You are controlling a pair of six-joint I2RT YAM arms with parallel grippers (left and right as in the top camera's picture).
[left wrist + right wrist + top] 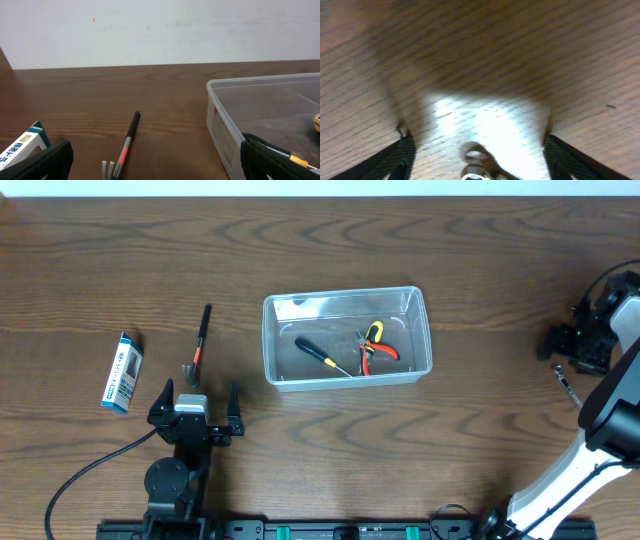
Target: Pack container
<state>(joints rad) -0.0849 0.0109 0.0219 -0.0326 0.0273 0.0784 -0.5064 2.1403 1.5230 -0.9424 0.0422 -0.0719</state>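
Starting from the container point(340, 294): it sat mid-counter point(320, 240), long axis running left to right across my front, with a screwdriver point(320, 355) and pliers point(376, 348) already lying inside. Plenty of floor in it was bare.

My left end effector point(198, 392) was the nearer one, just off the container's left short wall and slightly closer to my base. It was spread fully wide and held nothing. The red-and-black tool point(201, 335) lay directly ahead of it, its long axis pointing away from me and its pronged head nearest the fingers. The blue-and-white box point(122, 372) was further out to my left.

My right end effector point(475, 142) was well apart from the container, out at the right edge of the counter. Its fingers stood wide with nothing clamped between them. A small metal piece point(567, 383) lay on the counter below the gap. The wrist view was too blurred to say what it was.

My read: packing was partway done. For the right arm the container lay far to the left, so that meant a long carry across. For the left it was a short shift right, and the tool's axis already lined up with the open fingers.
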